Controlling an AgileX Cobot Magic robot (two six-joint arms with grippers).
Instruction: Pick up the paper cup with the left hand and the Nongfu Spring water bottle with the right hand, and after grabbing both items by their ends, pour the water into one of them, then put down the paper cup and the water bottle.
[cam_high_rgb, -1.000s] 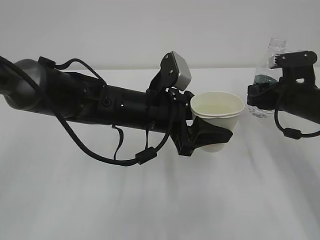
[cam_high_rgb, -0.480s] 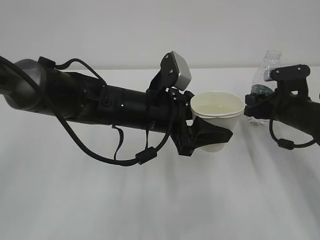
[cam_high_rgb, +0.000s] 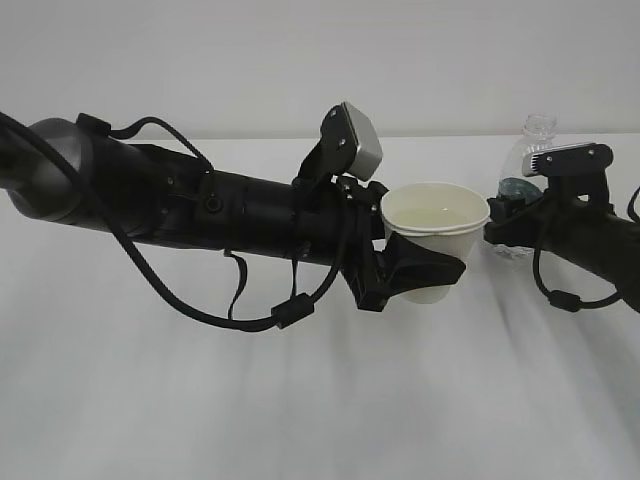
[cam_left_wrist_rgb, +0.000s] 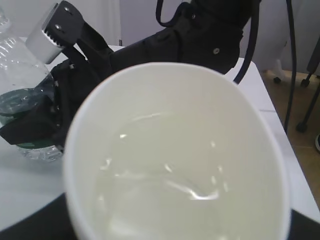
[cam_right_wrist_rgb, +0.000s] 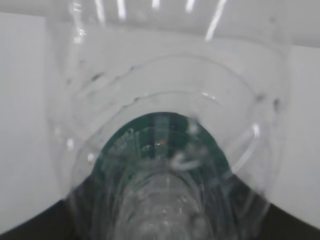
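The left gripper (cam_high_rgb: 415, 275) holds the paper cup (cam_high_rgb: 435, 235) upright above the table (cam_high_rgb: 300, 400), jaws clamped around its lower wall; water (cam_left_wrist_rgb: 165, 175) now sits inside. At the cup's three o'clock, the right gripper (cam_high_rgb: 505, 225) grips the bottle (cam_high_rgb: 525, 175) around its green label. Over the last second the bottle has sunk lower and stands upright, so pouring looks finished and setting down comes next.

Clear ribbed water bottle (cam_right_wrist_rgb: 170, 165) filling the view from close up, dark green label seen through its plastic, droplets on the wall, white desk (cam_right_wrist_rgb: 25, 125) behind
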